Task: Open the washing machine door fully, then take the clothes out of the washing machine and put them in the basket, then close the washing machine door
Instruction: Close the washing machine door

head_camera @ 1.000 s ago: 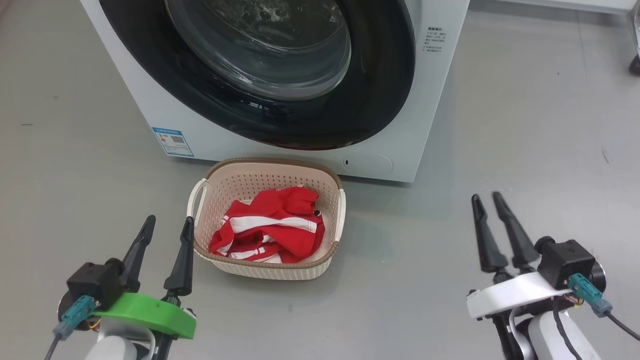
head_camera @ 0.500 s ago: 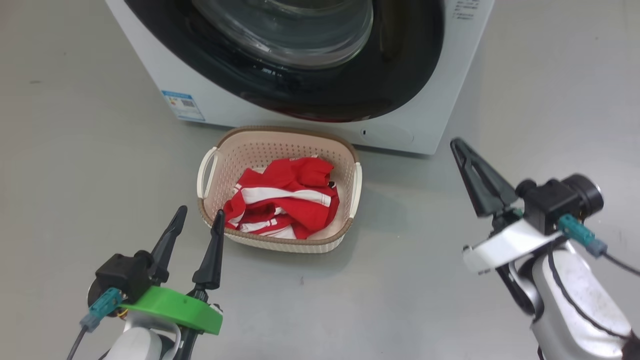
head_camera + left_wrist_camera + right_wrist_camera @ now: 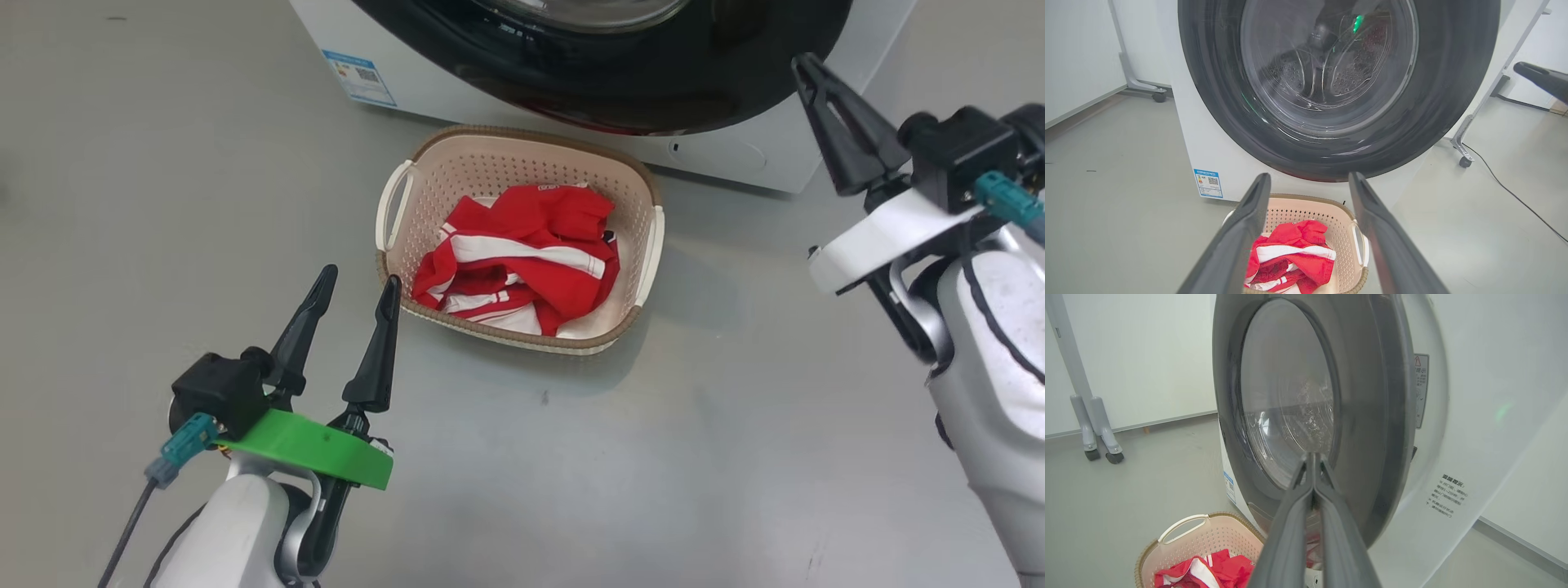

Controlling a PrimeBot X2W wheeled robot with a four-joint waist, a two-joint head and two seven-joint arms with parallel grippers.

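Sitting on grey floor [image 3: 163,163] before the washing machine [image 3: 424,86], the basket [image 3: 522,135] held clothes [image 3: 531,253]; left claw [image 3: 361,276] gaped, right claw [image 3: 804,65] closed.

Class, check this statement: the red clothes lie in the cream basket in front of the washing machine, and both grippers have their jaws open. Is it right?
Not quite. The right gripper has its jaws shut, pressed together in the right wrist view; the left gripper is open. The clothes do lie in the basket before the washing machine.
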